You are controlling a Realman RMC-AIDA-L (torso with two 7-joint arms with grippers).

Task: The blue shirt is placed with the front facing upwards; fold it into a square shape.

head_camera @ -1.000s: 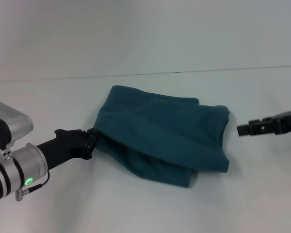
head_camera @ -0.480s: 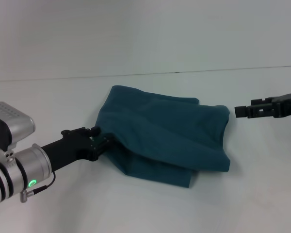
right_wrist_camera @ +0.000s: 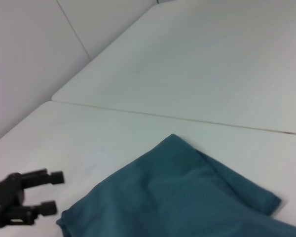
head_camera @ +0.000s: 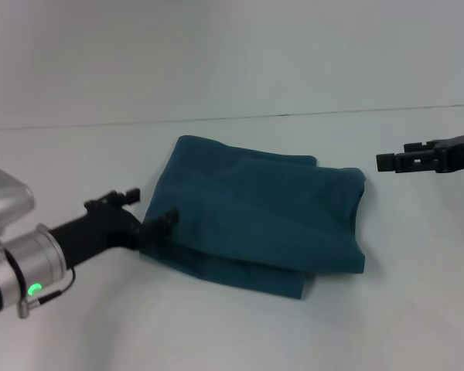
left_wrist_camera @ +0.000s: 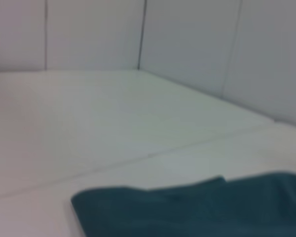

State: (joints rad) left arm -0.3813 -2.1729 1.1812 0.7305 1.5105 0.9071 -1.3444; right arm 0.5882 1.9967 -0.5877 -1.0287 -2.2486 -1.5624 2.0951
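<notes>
The blue shirt (head_camera: pixel 259 224) lies folded into a rough rectangle on the white table (head_camera: pixel 216 332), near the middle of my head view, with a lower layer showing along its near edge. No print or neckline shows on the side facing up.

My left gripper (head_camera: pixel 153 207) sits at the shirt's nine o'clock edge, low by the table. Its two fingers (head_camera: pixel 168 217) are spread apart and hold nothing; the nearer one just meets the cloth's edge. My right wrist view shows that same left gripper (right_wrist_camera: pixel 52 192) with its fingers parted, just beside the shirt's corner.

My right gripper (head_camera: pixel 388 161) hovers at the shirt's three o'clock, clear of the cloth and above the table. I cannot tell how far its fingers are open.
</notes>
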